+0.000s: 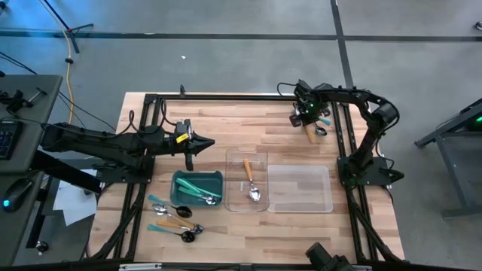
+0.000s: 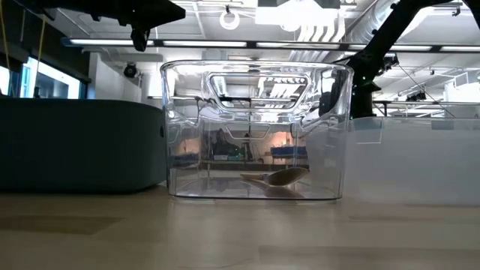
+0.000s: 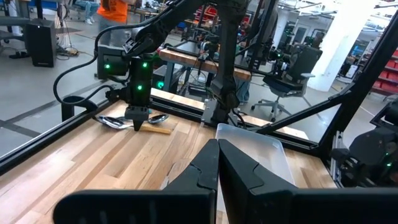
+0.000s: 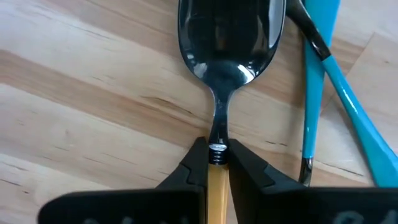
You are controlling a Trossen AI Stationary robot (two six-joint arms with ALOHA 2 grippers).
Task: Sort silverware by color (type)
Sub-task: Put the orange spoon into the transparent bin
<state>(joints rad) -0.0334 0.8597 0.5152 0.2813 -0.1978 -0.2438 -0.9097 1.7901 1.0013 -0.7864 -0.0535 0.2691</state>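
Right gripper [image 4: 217, 163] was clamped on the orange-handled spoon [image 4: 219, 93] at the neck, on the table's far right corner beside teal-handled utensils [image 4: 323, 81]. Risk: so narrow a hold could let it pivot or slip on lifting. Left gripper [image 3: 217, 163] hung closed, empty, above the teal bin [image 1: 197, 179].

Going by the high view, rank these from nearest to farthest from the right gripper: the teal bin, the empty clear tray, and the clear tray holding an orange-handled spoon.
Measured from the right gripper, at the table's far right corner:
1. Empty clear tray, on the right, just in front of the gripper.
2. Clear tray holding the orange-handled spoon, at the middle.
3. Teal bin, left of centre, by the left gripper.
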